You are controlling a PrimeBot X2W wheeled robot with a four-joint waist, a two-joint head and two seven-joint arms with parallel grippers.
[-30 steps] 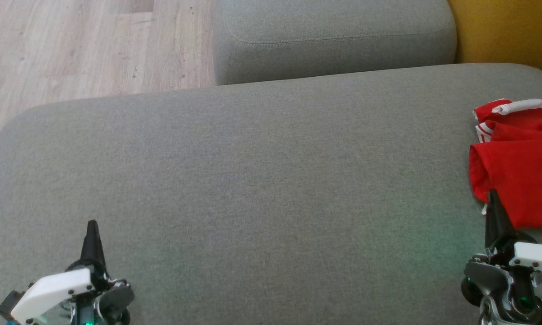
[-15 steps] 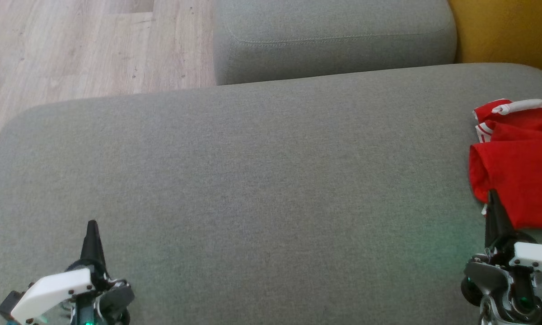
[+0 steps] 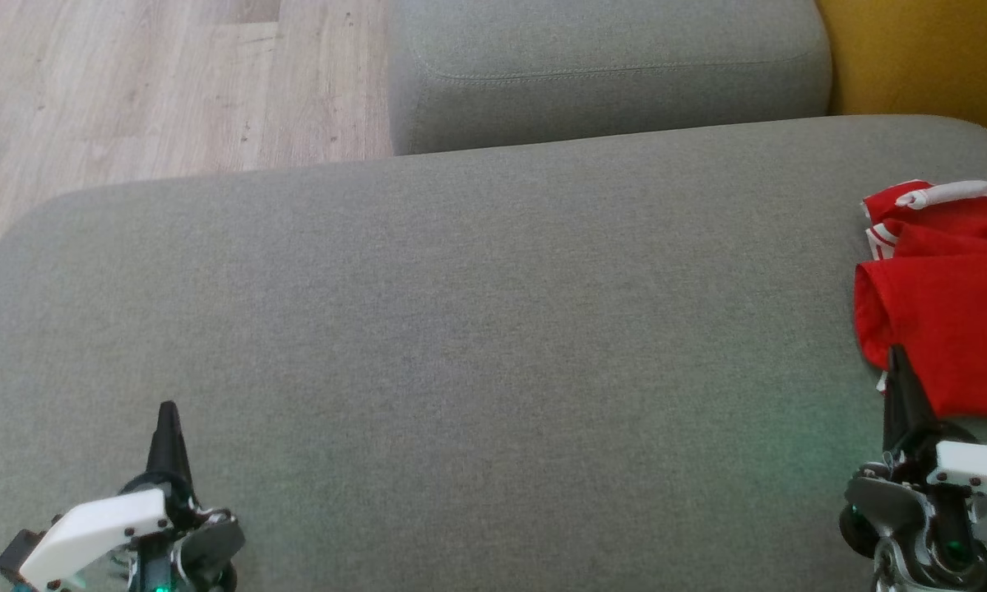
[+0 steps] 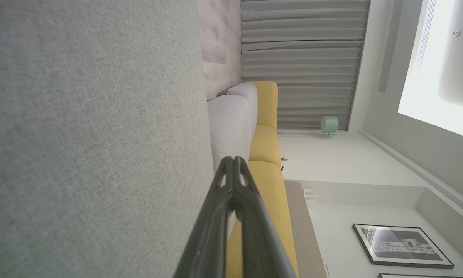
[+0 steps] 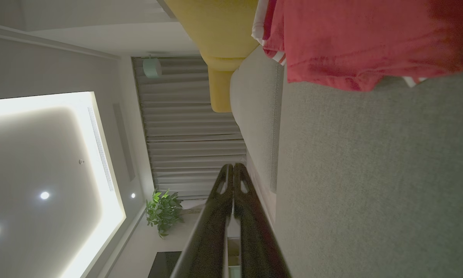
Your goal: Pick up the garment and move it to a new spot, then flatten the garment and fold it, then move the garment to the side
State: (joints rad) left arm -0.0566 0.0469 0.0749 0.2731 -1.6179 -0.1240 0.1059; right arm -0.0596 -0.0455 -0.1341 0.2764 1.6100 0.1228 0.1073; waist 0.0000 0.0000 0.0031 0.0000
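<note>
Broadly, one grey seat (image 3: 461, 329) spans the head view from edge to edge. One smaller grey cushion (image 3: 609, 74) sits beyond it, touching its far edge. One strip of pale wood floor (image 3: 132, 82) lies at upper left. One patch of yellow upholstery (image 3: 921, 57) is at upper right, beside the cushion. One pleated curtain (image 4: 305, 58) hangs in the room behind.

One garment (image 3: 946, 312), red with white stripe trim, lies folded into a compact bundle on the seat at its right end and is cut off by the picture's edge. Smaller items: two framed pictures (image 4: 401, 245), one potted plant (image 5: 163, 210) and three lit ceiling spots (image 5: 44, 195).

Two grippers. The left gripper (image 3: 167, 411) is at lower left, low over bare seat and well apart from the garment, its fingers pointing away from the robot. The two fingers are pressed together to a single point with nothing between them, and the left wrist view shows the tips meeting.

The right gripper (image 3: 896, 355) is at lower right in the same pose, fingers together and empty. In the head view its tip overlaps the garment's near edge. In the right wrist view, grey seat shows between the fingertips and the red cloth, which lies off to one side.
</note>
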